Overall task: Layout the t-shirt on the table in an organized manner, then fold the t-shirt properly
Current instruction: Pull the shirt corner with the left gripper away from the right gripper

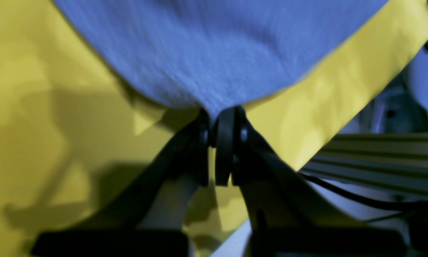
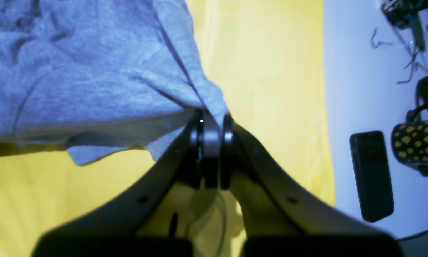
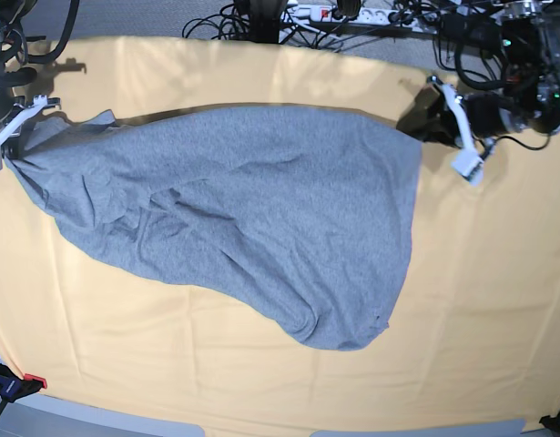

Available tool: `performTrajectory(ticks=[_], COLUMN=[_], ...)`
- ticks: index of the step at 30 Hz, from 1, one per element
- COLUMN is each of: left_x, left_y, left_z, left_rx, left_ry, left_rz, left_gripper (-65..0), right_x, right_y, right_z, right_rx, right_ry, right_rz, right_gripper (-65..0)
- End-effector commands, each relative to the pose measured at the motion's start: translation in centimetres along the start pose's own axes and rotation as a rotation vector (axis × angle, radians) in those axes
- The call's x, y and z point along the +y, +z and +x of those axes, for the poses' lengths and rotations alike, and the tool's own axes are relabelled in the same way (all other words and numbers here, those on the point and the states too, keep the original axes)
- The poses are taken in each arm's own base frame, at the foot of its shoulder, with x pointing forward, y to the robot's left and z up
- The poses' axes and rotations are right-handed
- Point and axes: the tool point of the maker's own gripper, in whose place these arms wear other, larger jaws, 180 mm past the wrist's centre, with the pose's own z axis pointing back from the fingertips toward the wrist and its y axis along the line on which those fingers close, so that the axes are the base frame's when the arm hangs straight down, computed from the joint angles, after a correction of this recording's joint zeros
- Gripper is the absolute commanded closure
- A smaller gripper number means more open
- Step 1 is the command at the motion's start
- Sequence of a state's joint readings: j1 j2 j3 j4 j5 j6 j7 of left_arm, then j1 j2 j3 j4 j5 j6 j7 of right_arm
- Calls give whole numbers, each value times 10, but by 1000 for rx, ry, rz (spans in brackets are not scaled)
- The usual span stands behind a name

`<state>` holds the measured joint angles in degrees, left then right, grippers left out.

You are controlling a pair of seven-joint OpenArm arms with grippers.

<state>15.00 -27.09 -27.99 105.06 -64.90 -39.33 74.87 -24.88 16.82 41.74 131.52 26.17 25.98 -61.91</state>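
The grey t-shirt (image 3: 252, 209) is stretched across the far half of the table (image 3: 480, 300), the left gripper (image 1: 219, 123) and right gripper (image 2: 211, 123) each clenched on an opposite corner.

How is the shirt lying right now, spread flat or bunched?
Partly spread: the shirt stretches between both grippers, left and right, but creases remain and its lower part sags unevenly.
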Motion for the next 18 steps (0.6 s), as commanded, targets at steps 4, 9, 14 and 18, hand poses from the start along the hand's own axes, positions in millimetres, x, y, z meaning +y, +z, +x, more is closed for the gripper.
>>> performTrajectory(ticks=[4,9,14,18], left_x=[4,-1,-11,-8], left_y=[31,50,63,68], left_z=[32,39,53,51], left_rx=[-63,-21,-43,-6], left_ry=[-93,-151,-180,-193], left_rz=[35,-5,-72,-61], left_gripper=[0,0,0,0], right_x=[-8,-9,-9,-8], right_y=[4,4,4,4], right_z=[13,14,14,13], right_rx=[-42,-44,-42,-37], right_ry=[36,42,42,60], right_rz=[-23,-24,-24,-16], right_gripper=[0,0,0,0])
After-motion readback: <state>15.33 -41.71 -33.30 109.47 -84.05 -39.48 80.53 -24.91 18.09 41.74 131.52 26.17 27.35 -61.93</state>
